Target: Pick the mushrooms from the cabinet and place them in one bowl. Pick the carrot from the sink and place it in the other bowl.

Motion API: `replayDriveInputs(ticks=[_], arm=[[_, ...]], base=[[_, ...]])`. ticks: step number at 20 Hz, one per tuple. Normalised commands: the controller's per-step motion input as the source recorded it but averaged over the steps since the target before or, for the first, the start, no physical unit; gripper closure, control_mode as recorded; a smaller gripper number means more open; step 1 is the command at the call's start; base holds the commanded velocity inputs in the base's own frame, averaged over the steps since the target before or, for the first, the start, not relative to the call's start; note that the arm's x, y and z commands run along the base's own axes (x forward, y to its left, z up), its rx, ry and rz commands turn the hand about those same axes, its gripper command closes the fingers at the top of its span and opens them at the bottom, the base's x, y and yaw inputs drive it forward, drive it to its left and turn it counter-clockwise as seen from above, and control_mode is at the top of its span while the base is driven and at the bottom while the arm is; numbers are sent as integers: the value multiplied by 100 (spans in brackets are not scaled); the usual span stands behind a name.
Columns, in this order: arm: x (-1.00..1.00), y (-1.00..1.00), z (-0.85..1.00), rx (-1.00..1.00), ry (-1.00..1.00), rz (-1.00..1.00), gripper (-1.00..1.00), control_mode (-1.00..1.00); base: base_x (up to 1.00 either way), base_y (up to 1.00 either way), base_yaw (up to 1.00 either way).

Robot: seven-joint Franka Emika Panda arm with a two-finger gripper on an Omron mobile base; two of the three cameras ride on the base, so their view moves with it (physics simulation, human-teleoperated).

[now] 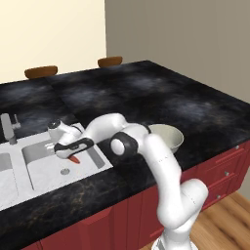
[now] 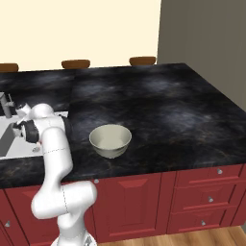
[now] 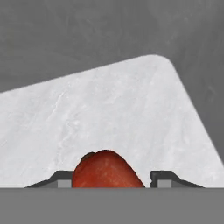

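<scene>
In the left base view the arm reaches down into the right basin of the sink (image 1: 46,168), and the jaws (image 1: 73,155) sit low over the basin floor with the carrot (image 1: 74,159) showing as an orange-red tip right beneath them; the cream bowl (image 1: 168,136) stands on the black tabletop (image 1: 146,93) well off to the arm's other side. In the right base view the hand is mostly hidden behind the arm's own links at the sink's edge, so the grip can't be read there, while the cream bowl (image 2: 111,140) sits clear on the tabletop, well apart from the jaws. In the hand view the carrot (image 3: 106,169) lies between the two fingertips (image 3: 165,178), right against the left one with only a narrow gap at the right, so the jaws are closed in on it. The step is the grasp: it would go best by closing evenly with the carrot centred, then lifting straight up clear of the basin wall before swinging toward the bowl.
</scene>
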Motion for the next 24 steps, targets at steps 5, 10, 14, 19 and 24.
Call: replayDriveInputs(ticks=[5, 10, 14, 19, 24], arm=[[-51, -39, 96, 0, 4, -7, 100, -100], [-60, -77, 79, -1, 1, -8, 100, -100], [-70, -83, 65, -4, 0, -6, 100, -100], [-73, -70, 46, -18, -3, 1, 100, -100], [-61, -81, 43, -13, -6, 2, 100, -100]], base=[[0, 0, 0], [0, 0, 0], [0, 0, 0], [0, 0, 0], [0, 0, 0]])
